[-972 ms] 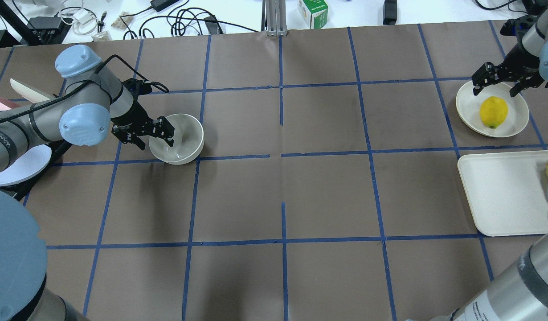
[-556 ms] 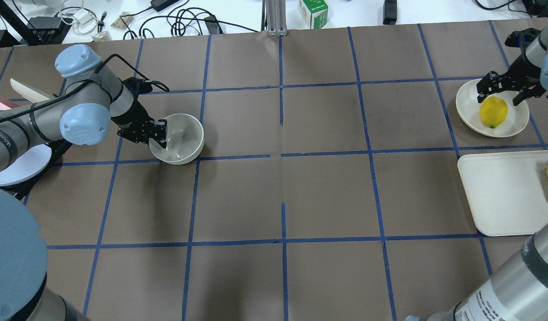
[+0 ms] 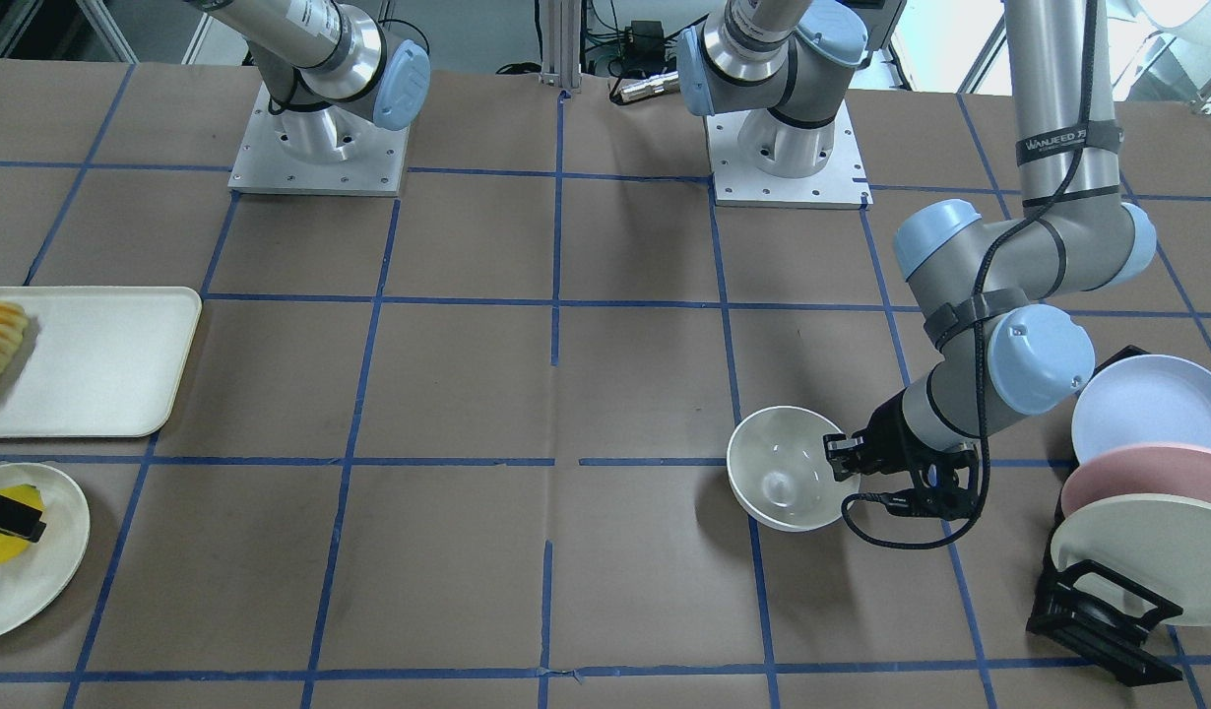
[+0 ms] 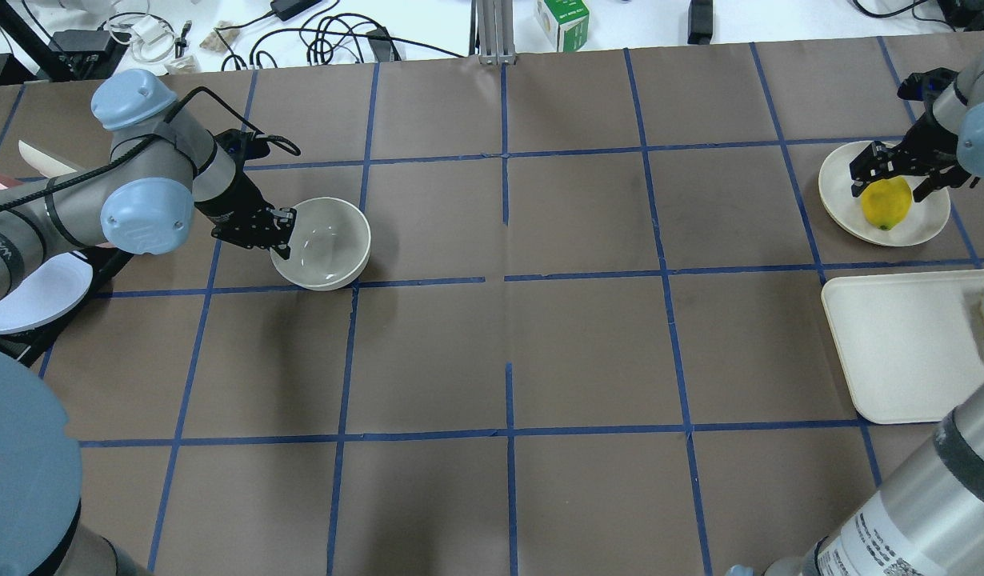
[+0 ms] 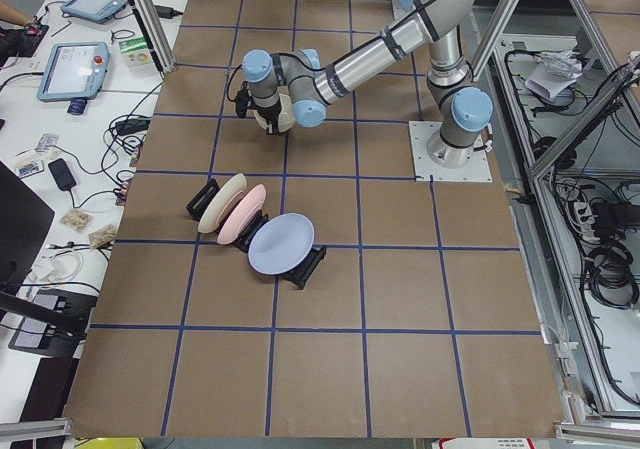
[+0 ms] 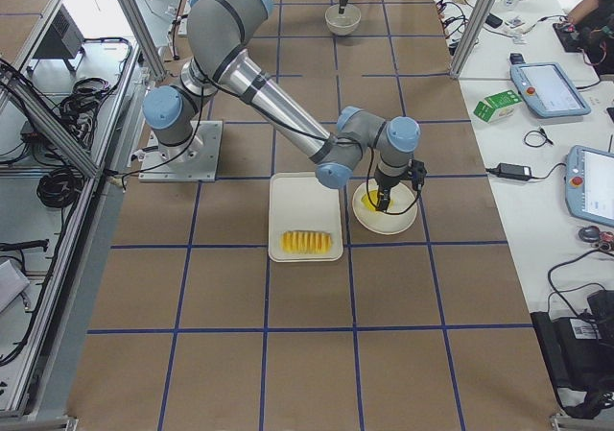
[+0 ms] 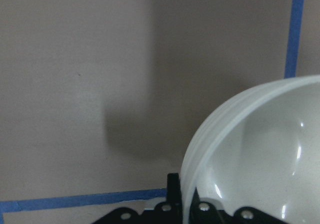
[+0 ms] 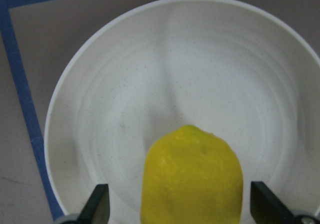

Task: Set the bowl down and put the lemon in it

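In the middle of the frame the right claw [image 6: 381, 203] hangs over a small yellow oval lemon [image 6: 372, 199] on a round off-white plate [image 6: 399, 224]. Just left, a rectangular cream tray [image 6: 299, 193] carries yellow-orange ridged slices [image 6: 305, 243]. A deep off-white bowl [image 6: 342, 18] is at the top centre.

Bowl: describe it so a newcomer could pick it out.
On the brown table gridded with blue tape, go to the robot's left side, next to the black rack of flat plates. The deep, round, glossy off-white bowl is there, its rim pinched by the left gripper. Unlike the plates, it is hemispherical and outside the rack.
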